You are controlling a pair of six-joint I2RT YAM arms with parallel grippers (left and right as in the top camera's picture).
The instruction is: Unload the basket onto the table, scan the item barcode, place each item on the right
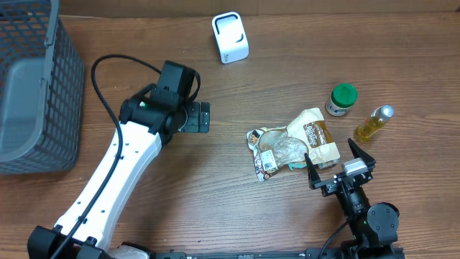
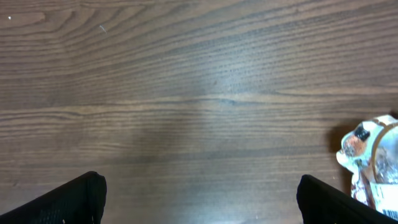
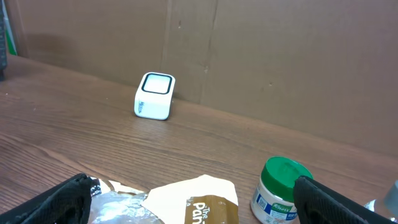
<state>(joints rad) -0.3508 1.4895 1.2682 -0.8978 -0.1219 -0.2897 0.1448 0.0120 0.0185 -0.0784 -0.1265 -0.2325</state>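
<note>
Snack bag (image 1: 295, 144) lay flat on the desk (image 1: 251, 79), just ahead of the right fingers (image 1: 363, 155), which stood wide and held nothing. Left fingers (image 1: 205, 117) were spread wide too, over bare wood, apart from the bag. White scanner (image 1: 231, 37) stood near the far edge.
</note>
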